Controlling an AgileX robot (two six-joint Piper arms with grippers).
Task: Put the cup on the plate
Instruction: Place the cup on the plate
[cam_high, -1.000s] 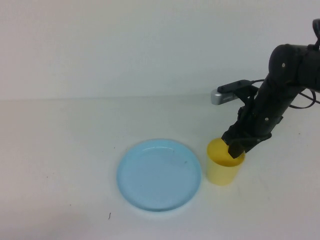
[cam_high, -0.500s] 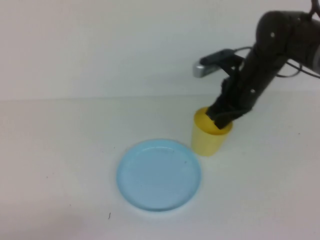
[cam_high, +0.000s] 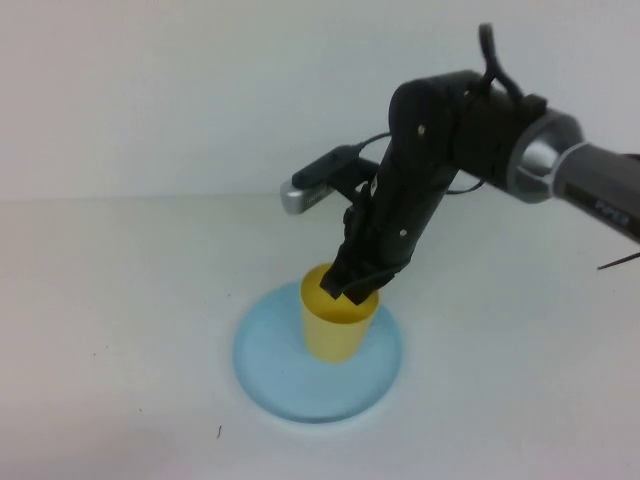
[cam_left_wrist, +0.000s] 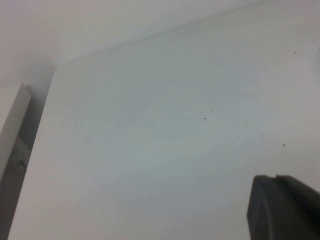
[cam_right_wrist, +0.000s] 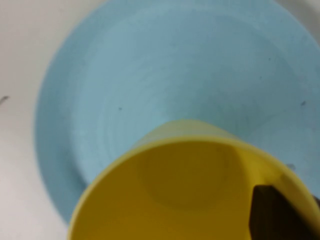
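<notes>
The yellow cup (cam_high: 338, 330) is upright over the middle right of the light blue plate (cam_high: 262, 365); whether its base touches the plate I cannot tell. My right gripper (cam_high: 350, 285) comes down from the right and is shut on the cup's far-right rim. In the right wrist view one dark finger (cam_right_wrist: 274, 215) is inside the cup (cam_right_wrist: 175, 195), with the plate (cam_right_wrist: 150, 65) spread beneath. My left gripper (cam_left_wrist: 285, 207) shows only in the left wrist view, shut and empty above bare white table.
The white table (cam_high: 120, 300) runs back to a pale wall. A small dark speck (cam_high: 219, 431) lies near the front edge. In the left wrist view a white block (cam_left_wrist: 10, 120) stands beside the table's side edge.
My right gripper closed on the cup's rim beside the plate, lifted it, and carried it left over the plate. The left arm has not moved.
</notes>
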